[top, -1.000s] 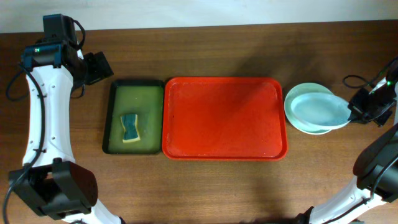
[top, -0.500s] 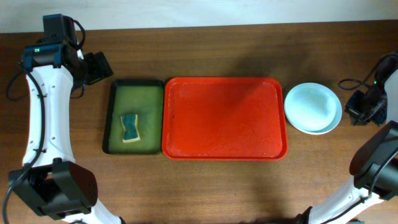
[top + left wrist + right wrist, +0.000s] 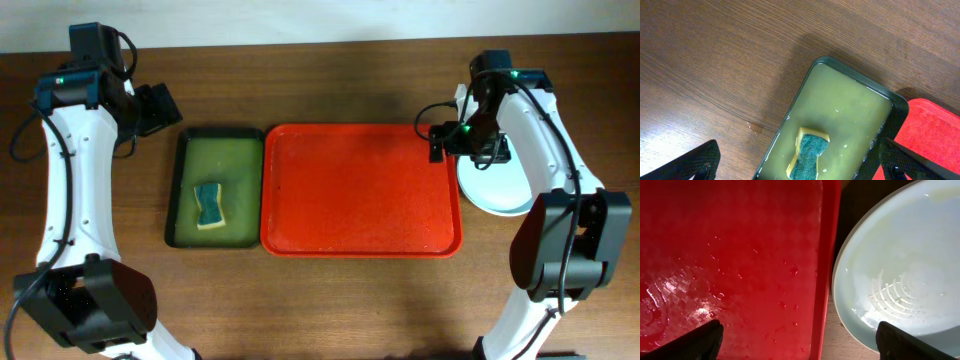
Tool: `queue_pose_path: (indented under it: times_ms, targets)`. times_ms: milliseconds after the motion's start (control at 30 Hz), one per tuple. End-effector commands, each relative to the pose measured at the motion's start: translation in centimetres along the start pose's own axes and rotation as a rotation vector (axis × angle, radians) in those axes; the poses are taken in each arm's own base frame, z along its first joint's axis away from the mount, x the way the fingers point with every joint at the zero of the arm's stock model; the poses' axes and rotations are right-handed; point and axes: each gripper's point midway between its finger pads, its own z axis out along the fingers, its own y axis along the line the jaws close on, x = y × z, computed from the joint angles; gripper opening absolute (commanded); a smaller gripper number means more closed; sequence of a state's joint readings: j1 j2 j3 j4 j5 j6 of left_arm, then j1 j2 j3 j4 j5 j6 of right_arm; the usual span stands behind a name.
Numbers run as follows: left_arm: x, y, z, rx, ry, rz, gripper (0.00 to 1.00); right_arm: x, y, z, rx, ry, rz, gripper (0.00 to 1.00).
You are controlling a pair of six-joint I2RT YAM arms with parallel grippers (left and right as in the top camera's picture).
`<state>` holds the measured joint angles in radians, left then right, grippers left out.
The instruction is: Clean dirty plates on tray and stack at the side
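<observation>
Overhead view of a brown wooden worktop (image 3: 330, 300). At frame centre lies the large red tray (image 3: 360, 190), wet, with droplets across it and no plates on it. The plates (image 3: 500, 195) sit stacked just off its right edge, on the worktop, at the right of the frame. That is the side spot the task asks for. Your right arm covers part of the stack, so you cannot count the plates from here. In the right wrist view the top plate (image 3: 900, 265) is pale mint, glistening with water, and shows no clear yellow smear.

Your right pincer (image 3: 802, 340) hovers over the gap between the tray rim and the stack, fingers spread apart, holding nothing. Your left pincer (image 3: 802, 162) hangs at the upper left of the overhead view, fingers likewise apart and empty. Below it is the dark green tray (image 3: 172, 190) of yellowish water, where the sponge (image 3: 208, 205) rests ready for washing. Judging by the bare red tray, the washing looks complete.
</observation>
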<state>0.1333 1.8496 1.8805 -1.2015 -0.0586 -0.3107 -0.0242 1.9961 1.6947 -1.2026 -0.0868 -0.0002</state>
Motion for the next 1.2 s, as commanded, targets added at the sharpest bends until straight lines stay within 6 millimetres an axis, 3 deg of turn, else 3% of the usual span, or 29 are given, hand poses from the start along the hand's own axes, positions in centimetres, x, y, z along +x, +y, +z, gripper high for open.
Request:
queue_pose_path:
  times_ms: [0, 200, 267, 367, 433, 500, 633, 700, 733, 800, 833, 900, 933, 1033, 1100, 1167]
  targets:
    - [-0.2, 0.1, -0.3, 0.004, -0.007, -0.007, 1.0, 0.2, -0.1, -0.1, 0.016, 0.0, -0.008, 0.99]
    - [-0.2, 0.1, -0.3, 0.004, -0.007, -0.007, 1.0, 0.2, -0.1, 0.1, 0.016, 0.005, -0.008, 0.99]
    - [-0.2, 0.0, -0.3, 0.004, -0.007, -0.006, 0.99, 0.0, 0.4, -2.5, 0.015, -0.065, -0.021, 0.99]
    - [-0.2, 0.0, -0.3, 0.004, -0.007, -0.006, 0.99, 1.2, 3.6, -13.2, -0.001, -0.353, -0.102, 0.99]
    - [-0.2, 0.0, -0.3, 0.004, -0.007, -0.006, 0.99, 4.4, 5.7, -21.1, -0.027, -0.576, -0.165, 0.99]
    - [-0.2, 0.0, -0.3, 0.004, -0.007, -0.006, 0.99, 8.6, 6.7, -27.3, -0.053, -0.77, -0.207, 0.99]
    - [-0.2, 0.0, -0.3, 0.004, -0.007, -0.006, 0.99, 16.1, 5.1, -34.9, -0.024, -1.066, -0.192, 0.99]
    - [-0.2, 0.0, -0.3, 0.004, -0.007, -0.006, 0.99, 21.4, 4.5, -38.0, -0.034, -1.23, -0.202, 0.99]
    - [-0.2, 0.0, -0.3, 0.004, -0.007, -0.006, 0.99, 23.7, 4.2, -38.2, -0.005, -1.282, -0.245, 0.99]
    - [-0.2, 0.0, -0.3, 0.004, -0.007, -0.006, 0.99, 27.3, 3.2, -35.9, 0.052, -1.332, -0.282, 0.99]
    - [-0.2, 0.0, -0.3, 0.004, -0.007, -0.006, 0.99, 28.4, 2.4, -33.5, 0.073, -1.332, -0.262, 0.99]
    - [-0.2, 0.0, -0.3, 0.004, -0.007, -0.006, 0.99, 28.6, 2.0, -29.4, 0.077, -1.323, -0.259, 0.99]
    - [-0.2, 0.0, -0.3, 0.004, -0.007, -0.006, 0.99, 26.9, 2.1, -27.1, 0.076, -1.362, -0.258, 0.99]
    - [-0.2, 0.0, -0.3, 0.004, -0.007, -0.006, 0.99, 20.3, 2.0, -23.3, 0.1, -1.584, -0.225, 0.99]
    - [-0.2, 0.0, -0.3, 0.004, -0.007, -0.006, 1.0, 17.2, 1.8, -20.7, 0.106, -1.664, -0.218, 0.99]
    - [-0.2, 0.0, -0.3, 0.004, -0.007, -0.006, 0.99, 15.5, 1.8, -17.6, 0.046, -1.719, -0.187, 0.99]
